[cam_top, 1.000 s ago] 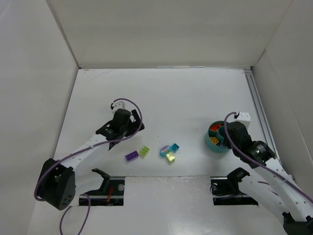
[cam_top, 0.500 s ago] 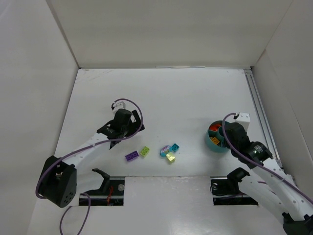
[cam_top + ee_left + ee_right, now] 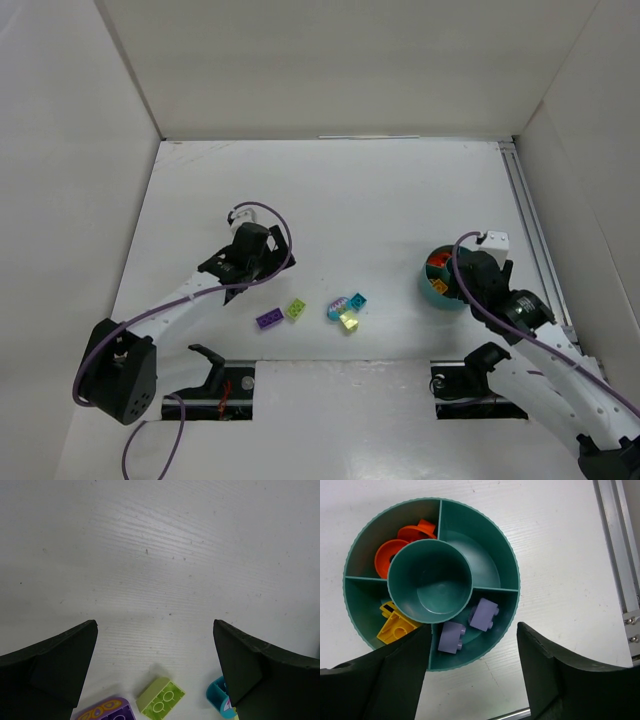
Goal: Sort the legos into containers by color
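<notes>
Left gripper (image 3: 155, 626): jaws spread, nothing held; the arm reaches forward and tilts down over the table (image 3: 165, 545), just behind the loose lime brick (image 3: 161, 696) and purple brick (image 3: 105, 711). Right gripper (image 3: 472, 630): jaws parted, nothing held, pointing straight down above the teal bowl (image 3: 516, 575). Its separate compartments hold orange pieces (image 3: 400, 545), two lilac bricks (image 3: 483, 614) and a yellow brick (image 3: 395, 630).

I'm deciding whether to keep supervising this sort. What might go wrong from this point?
1. The teal brick and yellow brick lie bunched together, seemingly touching, so gripping one may drag the other.
2. The open left gripper sees the lime green brick close beside the purple brick; closing could catch both.
3. The right gripper hangs open over the bowl, likely blocking any drop by the left gripper.
</notes>
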Robot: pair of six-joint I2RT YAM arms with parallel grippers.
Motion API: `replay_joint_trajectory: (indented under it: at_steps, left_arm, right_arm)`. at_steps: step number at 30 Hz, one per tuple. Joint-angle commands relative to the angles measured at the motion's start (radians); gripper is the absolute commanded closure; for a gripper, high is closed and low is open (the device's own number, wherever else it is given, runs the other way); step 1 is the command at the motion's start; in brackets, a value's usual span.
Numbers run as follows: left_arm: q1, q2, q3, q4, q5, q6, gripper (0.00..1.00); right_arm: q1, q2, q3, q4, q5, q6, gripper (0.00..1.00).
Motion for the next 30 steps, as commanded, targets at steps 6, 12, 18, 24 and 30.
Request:
replay_joint_trajectory:
  at_steps: [6, 12, 18, 24, 30]
  left_arm:
    - [0.002, -0.040, 0.074, -0.273, -0.008, -0.117, 0.00]
    - [0.002, -0.069, 0.034, -0.463, 0.019, -0.318, 0.05]
    - [-0.007, -0.217, -0.084, -0.489, 0.013, -0.423, 0.05]
    - [-0.047, -0.261, -0.147, -0.368, 0.027, -0.395, 0.04]
    - [-0.068, -0.217, -0.190, -0.261, 0.094, -0.317, 0.03]
  right_arm:
    - [-0.004, -0.003, 0.043, 0.123, -0.009, -0.144, 0.13]
    - [-0.004, 0.055, 0.061, 0.206, -0.018, -0.256, 0.02]
    - [-0.004, 0.068, 0.060, 0.269, -0.031, -0.325, 0.02]
    - [-0.004, 0.046, 0.050, 0.291, -0.049, -0.367, 0.01]
    - [-0.004, 0.037, 0.041, 0.291, -0.069, -0.388, 0.01]
